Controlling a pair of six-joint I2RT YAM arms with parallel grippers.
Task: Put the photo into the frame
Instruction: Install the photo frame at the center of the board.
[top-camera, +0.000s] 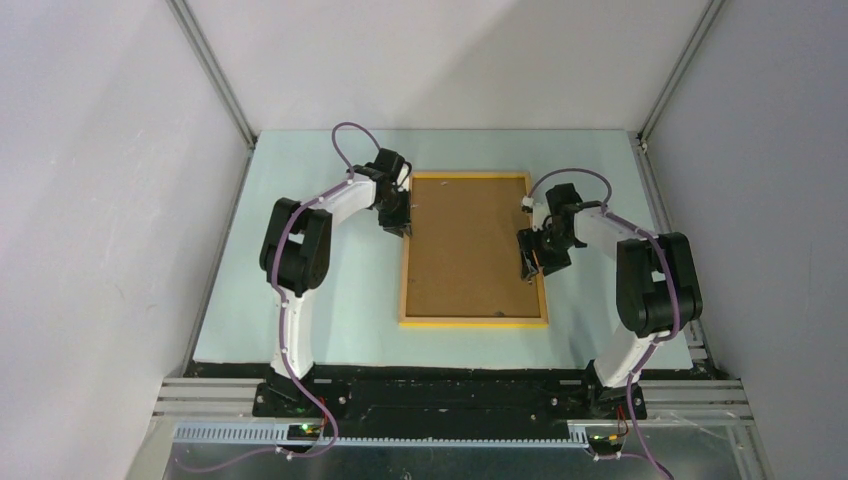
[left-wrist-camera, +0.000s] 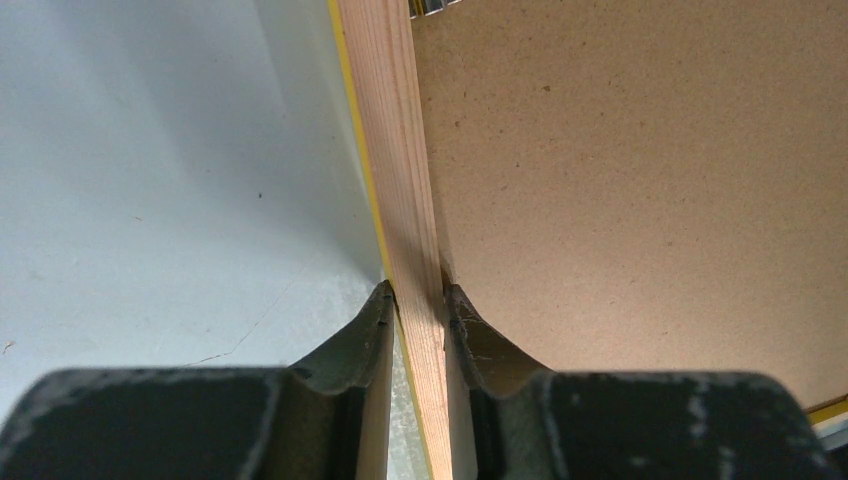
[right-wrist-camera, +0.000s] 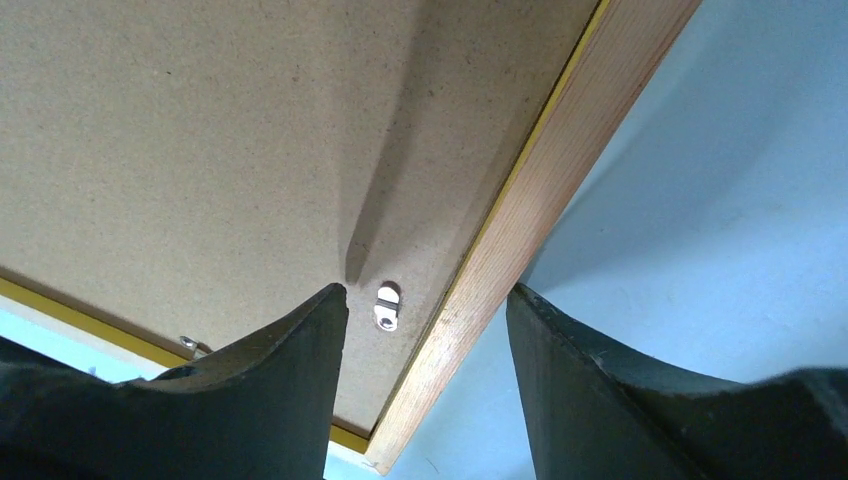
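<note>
The frame (top-camera: 473, 321), with narrow yellow-orange wooden edges, lies flat in the middle of the table with a brown backing board (top-camera: 470, 245) filling it. The photo is hidden. My left gripper (top-camera: 400, 228) is at the frame's left rail a little beyond its middle. In the left wrist view it (left-wrist-camera: 418, 300) is shut on that wooden rail (left-wrist-camera: 400, 150), one finger on each side. My right gripper (top-camera: 530, 262) hangs over the right rail. In the right wrist view it (right-wrist-camera: 428, 292) stands open, straddling the rail (right-wrist-camera: 540, 200) and a small metal clip (right-wrist-camera: 388, 306) on the board (right-wrist-camera: 200, 130).
A pale blue-green mat (top-camera: 300, 300) covers the table under the frame. Grey walls and aluminium posts (top-camera: 215, 70) close in the back and sides. Both arm bases sit on the black rail (top-camera: 450, 395) at the near edge.
</note>
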